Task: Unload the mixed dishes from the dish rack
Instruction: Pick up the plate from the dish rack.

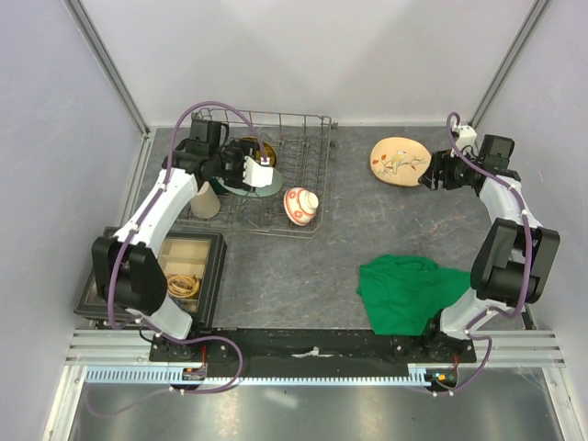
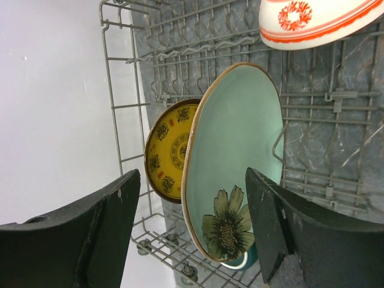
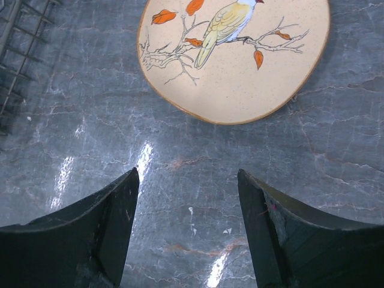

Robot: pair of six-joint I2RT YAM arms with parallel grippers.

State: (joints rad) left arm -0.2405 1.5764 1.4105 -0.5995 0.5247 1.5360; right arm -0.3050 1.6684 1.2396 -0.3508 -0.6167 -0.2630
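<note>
The grey wire dish rack (image 1: 303, 138) stands at the back left. In it the pale mint-green plate (image 2: 237, 144) with a flower leans upright in front of the yellow-patterned plate (image 2: 167, 150). My left gripper (image 2: 192, 231) is open, with the mint plate's upper rim between its fingers and not touching them. A bit of the dark green mug (image 2: 251, 258) shows under that plate. The red-and-white bowl (image 1: 301, 206) lies at the rack's right front, and the beige cup (image 1: 206, 200) stands at its left. The cream bird plate (image 3: 240, 60) lies flat on the table. My right gripper (image 3: 187, 222) is open just short of it.
A green cloth (image 1: 409, 292) lies crumpled at the front right near the right arm's base. A black-framed tray (image 1: 216, 276) sits at the front left beside the left arm. The rack's corner (image 3: 12, 36) shows left of the cream plate. White walls enclose the table.
</note>
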